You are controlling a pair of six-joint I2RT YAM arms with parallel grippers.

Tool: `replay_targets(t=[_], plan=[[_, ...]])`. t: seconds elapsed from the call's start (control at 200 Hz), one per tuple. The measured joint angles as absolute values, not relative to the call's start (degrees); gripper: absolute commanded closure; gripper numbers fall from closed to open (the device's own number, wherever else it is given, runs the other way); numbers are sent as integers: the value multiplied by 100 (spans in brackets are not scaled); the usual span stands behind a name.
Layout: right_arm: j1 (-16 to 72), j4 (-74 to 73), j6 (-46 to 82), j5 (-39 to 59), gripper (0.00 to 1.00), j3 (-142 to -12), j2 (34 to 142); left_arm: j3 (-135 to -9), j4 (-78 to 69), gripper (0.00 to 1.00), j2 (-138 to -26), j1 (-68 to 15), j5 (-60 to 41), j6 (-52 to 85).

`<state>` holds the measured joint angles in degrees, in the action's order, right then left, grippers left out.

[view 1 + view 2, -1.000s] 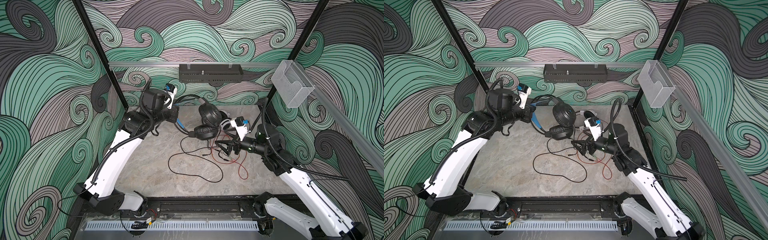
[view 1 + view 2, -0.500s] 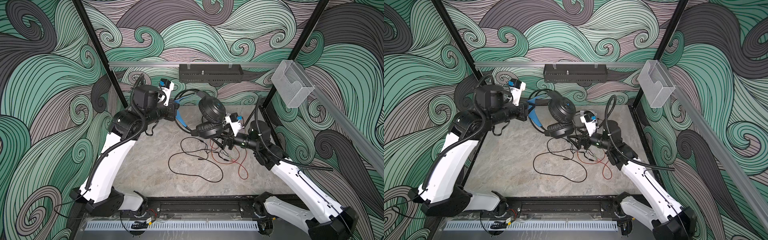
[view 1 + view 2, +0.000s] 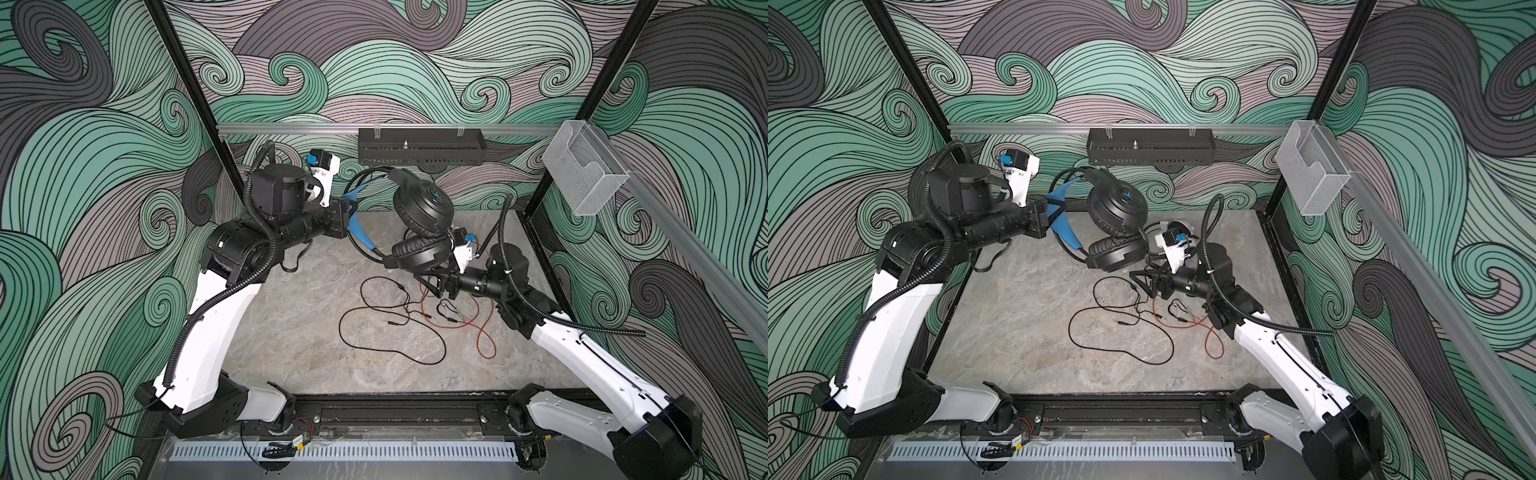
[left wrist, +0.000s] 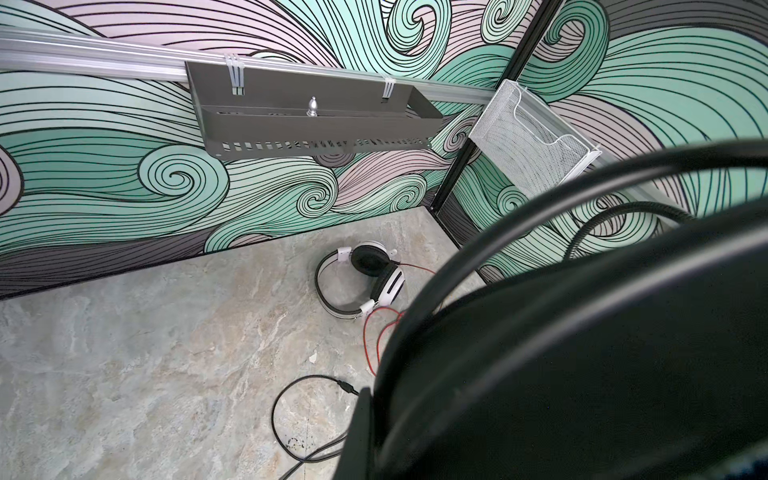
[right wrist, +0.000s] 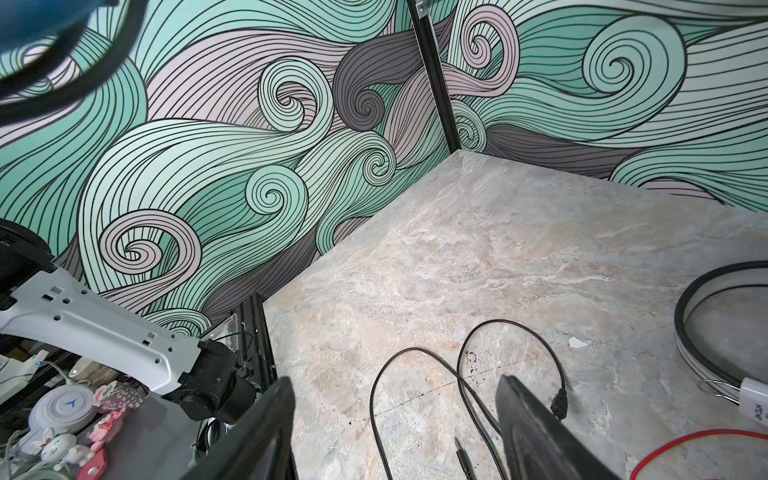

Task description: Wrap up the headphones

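The black headphones hang above the table, one ear cup (image 3: 424, 208) (image 3: 1117, 208) over the other (image 3: 419, 253) (image 3: 1117, 253). My left gripper (image 3: 347, 212) (image 3: 1050, 212) is shut on their blue headband strap (image 3: 359, 230); their dark body (image 4: 582, 353) fills much of the left wrist view. Their black cable (image 3: 390, 328) (image 3: 1121, 332) trails in loops on the table. My right gripper (image 3: 428, 282) (image 3: 1140, 280) (image 5: 395, 432) stands open just below the lower ear cup, over the cable, holding nothing. The white-and-black headphones (image 4: 361, 278) (image 3: 1177, 226) lie behind it, their red cable (image 3: 484, 332) beside the black one.
A black slotted shelf (image 3: 422, 151) hangs on the back rail. A white wire-mesh holder (image 3: 586, 178) is fixed to the right rail. Black corner posts (image 3: 536, 199) stand at the back corners. A cable plug (image 5: 463, 459) lies under my right gripper.
My left arm has lifted the black headphones a little higher. My right gripper has moved back and left to just under the lower ear cup, and its jaws have narrowed somewhat.
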<state>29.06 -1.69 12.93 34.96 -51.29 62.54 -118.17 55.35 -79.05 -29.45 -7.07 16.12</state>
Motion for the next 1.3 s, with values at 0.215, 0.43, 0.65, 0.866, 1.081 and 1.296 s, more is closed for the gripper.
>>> replay_targets(t=[0.215, 0.43, 0.65, 0.866, 1.081, 1.296], plan=[[2952, -322, 1376, 3509, 32, -5022, 6316, -11983, 5535, 100, -7891, -2943, -816, 1850], [2978, -246, 1271, 3590, 57, -5013, 6298, -12070, 5575, 100, -7891, -2904, -845, 2027], [2991, 130, 1083, 3570, 90, -4890, 5975, -12088, 5599, 100, -7891, -2574, -869, 2263], [2993, 1129, 585, 3017, 100, -5028, 5531, -11747, 5623, 100, -7730, -2034, -884, 2405], [2993, 2565, -172, 1658, 100, -5669, 5103, -10803, 5658, 100, -7288, -1424, -574, 2401], [2995, 3507, -945, 679, 100, -6250, 4932, -9727, 5647, 100, -6976, -1247, 139, 2340]])
